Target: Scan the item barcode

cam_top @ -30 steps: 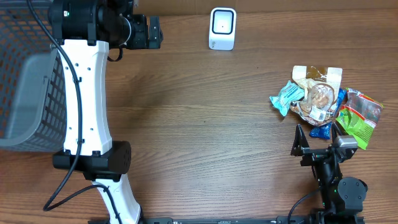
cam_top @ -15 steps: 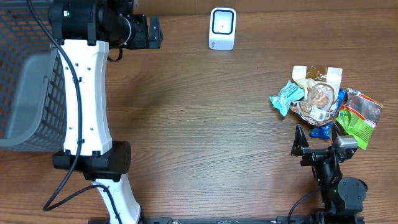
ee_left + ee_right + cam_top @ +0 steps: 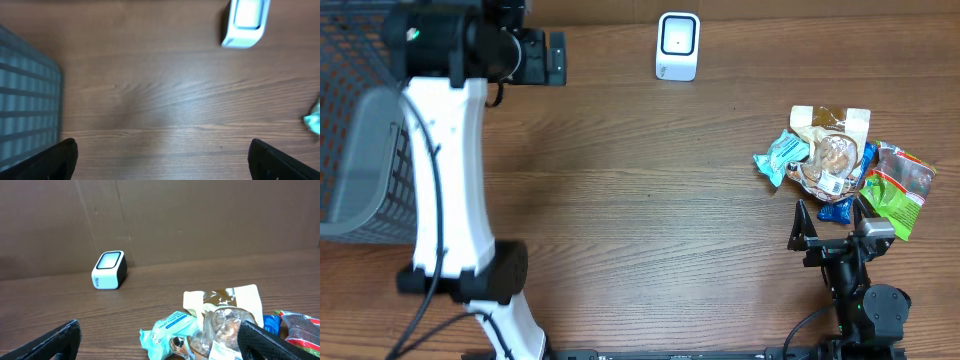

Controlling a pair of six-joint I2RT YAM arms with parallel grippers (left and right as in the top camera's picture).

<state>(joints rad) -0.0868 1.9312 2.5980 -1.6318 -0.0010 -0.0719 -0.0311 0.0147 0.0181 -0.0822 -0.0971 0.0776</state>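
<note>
A pile of packets lies at the right of the table: a teal tissue pack (image 3: 782, 153) (image 3: 172, 327), a clear bag of pastry (image 3: 830, 160) with a white label, a beige pouch (image 3: 832, 120), a green packet (image 3: 895, 190) and a small blue one (image 3: 837, 210). The white barcode scanner (image 3: 678, 45) (image 3: 245, 20) (image 3: 109, 270) stands at the back. My right gripper (image 3: 831, 215) (image 3: 160, 327) is open, raised above the table at the near side of the pile, with nothing between its fingers. Over the back left of the table my left gripper (image 3: 162, 145) is open and holds nothing.
A grey mesh basket (image 3: 360, 120) (image 3: 25, 110) takes up the left edge of the table, beside the left arm. A brown cardboard wall (image 3: 200, 220) closes off the back behind the scanner.
The left arm's wrist has swung a little to the left, towards the basket. The right arm and the packets have not moved.
</note>
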